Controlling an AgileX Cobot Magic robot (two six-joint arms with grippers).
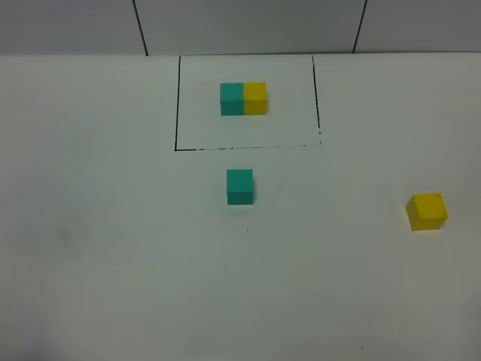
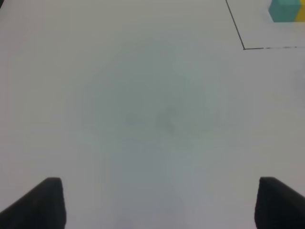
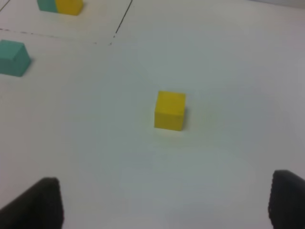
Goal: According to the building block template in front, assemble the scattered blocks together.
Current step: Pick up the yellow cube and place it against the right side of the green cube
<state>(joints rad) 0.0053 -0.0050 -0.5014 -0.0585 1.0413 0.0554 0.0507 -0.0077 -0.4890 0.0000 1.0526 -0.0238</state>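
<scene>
The template [image 1: 243,98] is a teal cube joined to a yellow cube, inside a thin black drawn rectangle at the back of the table. It also shows in the left wrist view [image 2: 287,10] and the right wrist view [image 3: 60,5]. The loose teal cube [image 1: 240,186] sits just in front of the rectangle, also in the right wrist view [image 3: 13,57]. The loose yellow cube [image 1: 427,211] sits at the far right. My right gripper [image 3: 162,205] is open, with the yellow cube [image 3: 169,110] ahead of it and apart from it. My left gripper [image 2: 157,205] is open over bare table.
The white table [image 1: 113,248] runs back to a grey panelled wall [image 1: 248,22]. The black rectangle's corner [image 2: 244,47] lies ahead of the left gripper. Neither arm shows in the exterior high view.
</scene>
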